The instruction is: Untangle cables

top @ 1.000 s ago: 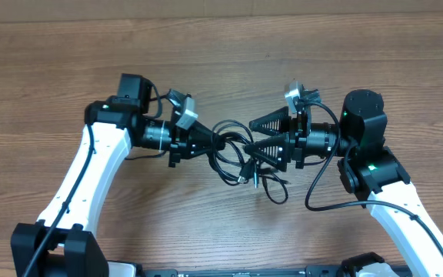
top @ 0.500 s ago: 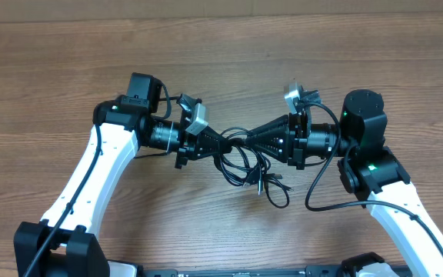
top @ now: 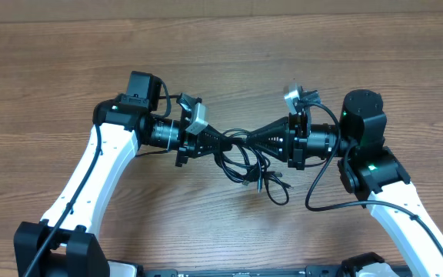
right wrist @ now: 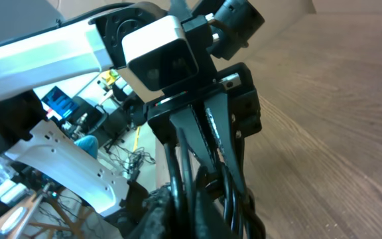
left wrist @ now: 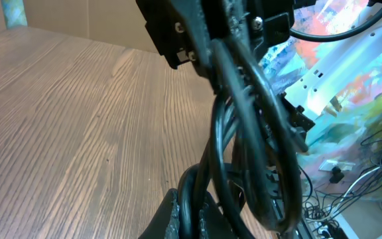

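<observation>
While left tool (top: 223, 141) grips cables (top: 244, 166), right tool (top: 253, 140) does.

One brown wood-grain table (top: 44, 85). One tangled bundle of thin black cables (top: 246, 168), strand count unclear. Two black two-finger grippers: left gripper (top: 221, 141), right gripper (top: 256, 138).

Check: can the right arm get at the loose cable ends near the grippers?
Probably not yet: right gripper is shut on the cables, opposite the left gripper; it must release first.
</observation>
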Motion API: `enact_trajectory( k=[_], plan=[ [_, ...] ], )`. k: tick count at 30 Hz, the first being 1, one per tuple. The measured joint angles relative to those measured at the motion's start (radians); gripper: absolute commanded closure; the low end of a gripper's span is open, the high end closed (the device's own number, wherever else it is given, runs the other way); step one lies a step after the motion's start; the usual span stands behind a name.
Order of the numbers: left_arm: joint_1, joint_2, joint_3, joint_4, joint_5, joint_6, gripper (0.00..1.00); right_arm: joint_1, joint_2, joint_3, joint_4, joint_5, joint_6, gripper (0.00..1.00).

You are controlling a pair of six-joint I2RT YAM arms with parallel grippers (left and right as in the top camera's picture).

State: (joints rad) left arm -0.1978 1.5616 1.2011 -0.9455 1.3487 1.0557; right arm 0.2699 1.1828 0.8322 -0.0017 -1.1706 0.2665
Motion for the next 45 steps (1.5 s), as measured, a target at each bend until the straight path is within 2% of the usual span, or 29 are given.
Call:
enact_trajectory(
  k=[17, 26, 35, 36, 38, 41, 43, 44, 45],
  plan=[
    [-0.027, 0.0, 0.0, -0.026, 0.005, -0.005, 0.96, 0.0, 0.0, 0.0, 0.183, 0.055, 0.002, 0.96],
    [-0.091, 0.0, 0.0, -0.009, 0.005, -0.005, 0.96, 0.0, 0.0, 0.0, 0.183, 0.102, 0.018, 0.96],
    [-0.097, 0.0, 0.0, -0.023, 0.003, -0.005, 0.96, 0.001, 0.018, 0.001, 0.084, 0.279, -0.032, 0.95],
    [-0.097, 0.0, 0.0, -0.027, 0.001, -0.005, 0.96, 0.001, 0.023, 0.001, 0.059, 0.317, -0.039, 0.87],
    [-0.097, 0.0, 0.0, -0.031, 0.001, -0.005, 0.96, 0.0, 0.027, 0.001, 0.024, 0.381, -0.051, 0.59],
    [-0.097, 0.0, 0.0, -0.034, 0.0, -0.005, 0.96, -0.013, 0.029, 0.001, -0.002, 0.449, -0.058, 0.35],
    [-0.097, 0.0, 0.0, -0.035, -0.006, -0.005, 0.96, -0.028, 0.028, 0.001, -0.006, 0.472, -0.058, 0.1],
    [-0.097, 0.0, 0.0, -0.035, -0.013, -0.004, 0.96, -0.034, 0.029, 0.001, -0.011, 0.48, -0.06, 0.01],
    [-0.097, 0.0, 0.0, -0.035, -0.018, -0.003, 0.96, -0.036, 0.029, 0.001, -0.012, 0.483, -0.062, 0.0]
  ],
)
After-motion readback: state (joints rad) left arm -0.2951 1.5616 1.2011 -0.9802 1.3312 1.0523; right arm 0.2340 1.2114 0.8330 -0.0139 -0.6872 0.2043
